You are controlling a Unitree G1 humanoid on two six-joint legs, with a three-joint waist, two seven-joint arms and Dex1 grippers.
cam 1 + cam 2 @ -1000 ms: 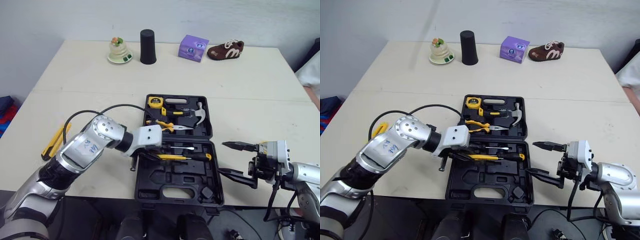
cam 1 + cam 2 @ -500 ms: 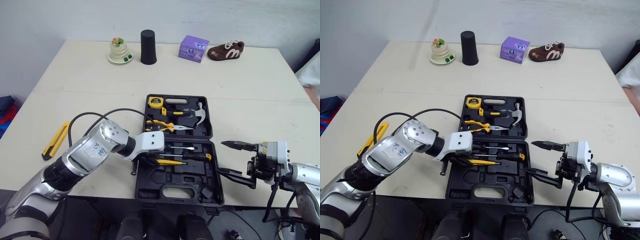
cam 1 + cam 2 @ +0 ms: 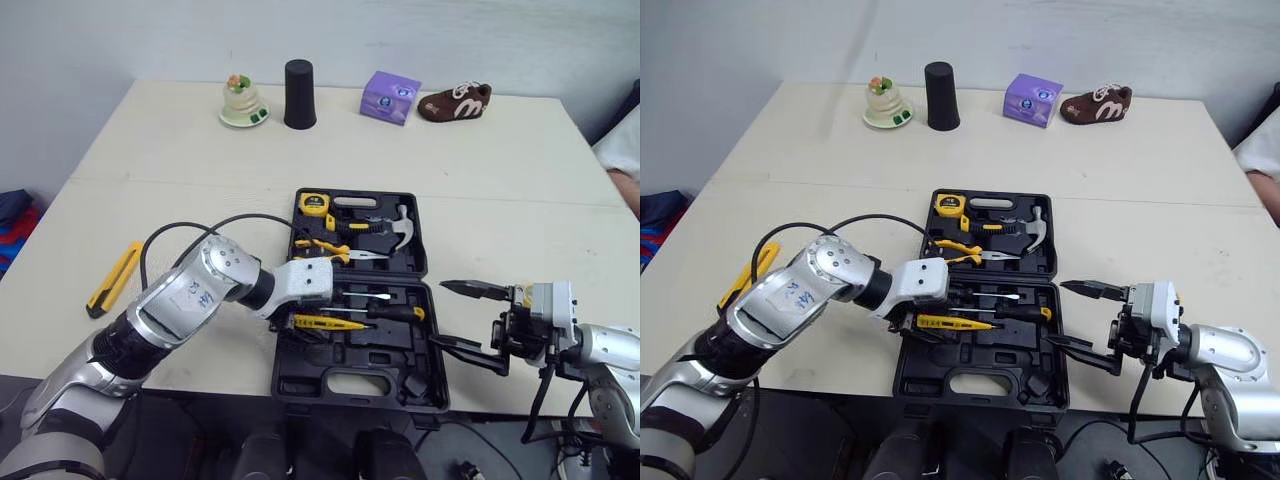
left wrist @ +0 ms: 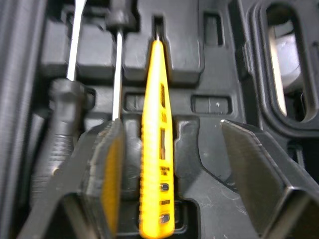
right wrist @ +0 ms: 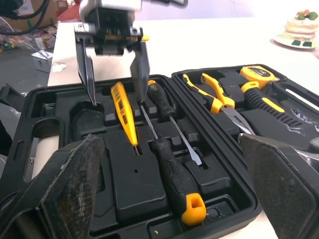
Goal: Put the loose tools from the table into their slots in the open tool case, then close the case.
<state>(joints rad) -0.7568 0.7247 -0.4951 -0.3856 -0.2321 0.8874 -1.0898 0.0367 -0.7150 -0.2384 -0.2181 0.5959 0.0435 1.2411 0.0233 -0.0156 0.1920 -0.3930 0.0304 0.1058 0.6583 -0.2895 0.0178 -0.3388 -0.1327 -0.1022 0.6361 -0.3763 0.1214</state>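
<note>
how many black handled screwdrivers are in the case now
2. Both screwdrivers lie side by side in the near half of the tool case, beside the yellow tester: one with handle by the left hand, one yellow-tipped, handle the other way. None looks hidden.

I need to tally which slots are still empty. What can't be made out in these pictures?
Tool case: the left gripper covers its left-end slots in both eye views.
Yellow tester: no view shows its underside, so how deep it sits is unclear.
Utility knife: too small to tell whether the blade is out.
Tape measure: print too small to read.
</note>
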